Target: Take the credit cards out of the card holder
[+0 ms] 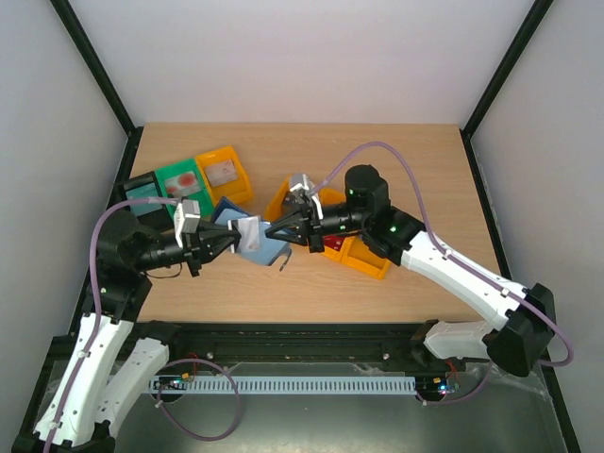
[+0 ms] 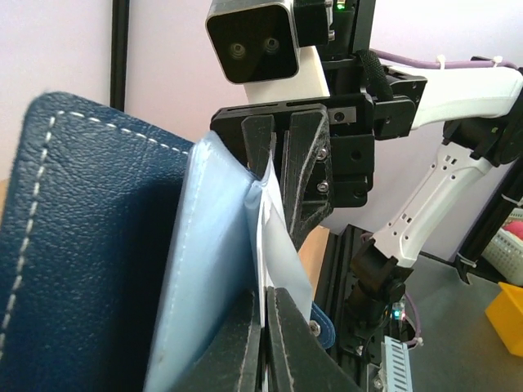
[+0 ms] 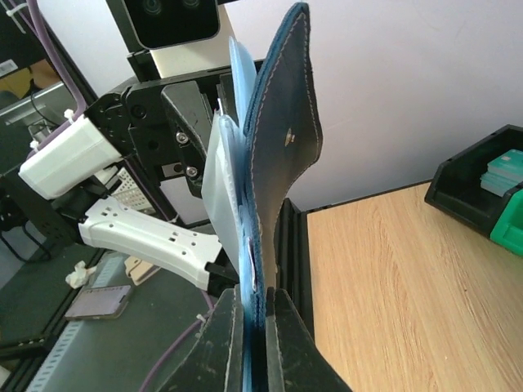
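Both grippers are mine, so I log both.

Left gripper [image 1: 233,236]: jaws pressed fully together at the mouth of the holder's pocket.

Right gripper [image 1: 275,229]: jaws likewise closed on the holder's opposite edge, pinching navy cover and lining together.

The holder hangs open between them, off the table [image 1: 377,170], about mid-table and just left of the orange tray [image 1: 370,261].

Cards: much of a white card [image 2: 265,237] shows at the pocket mouth. I cannot tell whether my left jaws catch it or only the pocket.

Handling, judged: the holder is soft and floppy and will fold rather than resist. The cards are light, stiff and slick, and sit snug in the pocket.

Best hold: pinch the exposed card edge flat and pull along the pocket, with the right gripper anchoring the cover.
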Robot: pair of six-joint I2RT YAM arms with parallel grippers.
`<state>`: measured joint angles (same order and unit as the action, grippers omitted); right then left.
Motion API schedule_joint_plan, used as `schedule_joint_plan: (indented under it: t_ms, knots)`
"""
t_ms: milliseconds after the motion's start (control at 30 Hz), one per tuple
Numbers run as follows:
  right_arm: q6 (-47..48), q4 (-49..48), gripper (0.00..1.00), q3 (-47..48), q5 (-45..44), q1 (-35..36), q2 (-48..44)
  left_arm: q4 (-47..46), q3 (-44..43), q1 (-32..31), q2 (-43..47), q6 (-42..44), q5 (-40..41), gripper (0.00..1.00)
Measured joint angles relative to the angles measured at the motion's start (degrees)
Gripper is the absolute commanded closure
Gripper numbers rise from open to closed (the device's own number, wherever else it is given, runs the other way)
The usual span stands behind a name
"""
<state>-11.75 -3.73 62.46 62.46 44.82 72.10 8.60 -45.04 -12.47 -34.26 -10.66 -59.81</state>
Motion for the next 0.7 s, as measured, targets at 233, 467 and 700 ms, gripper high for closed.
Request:
schedule_joint_plan:
  t_ms: [233,467,700]
  knots:
    - [1.44,3.85,0.98,-0.35,-1.97,-2.49,-2.01,4.98,-1.88,0.61,-0.55,4.83,1.05,0.98]
    - [3.26,9.57,0.98,-1.99,-4.35,-8.26,-6.49,10.75,-3.82,1.88,-0.26,10.86,3.78,0.98]
    - [4.72,14.34,0.98,-2.01,-5.25,-10.86,-7.17,15.41,-3.82,2.43,0.72,14.97,6.27,0.98]
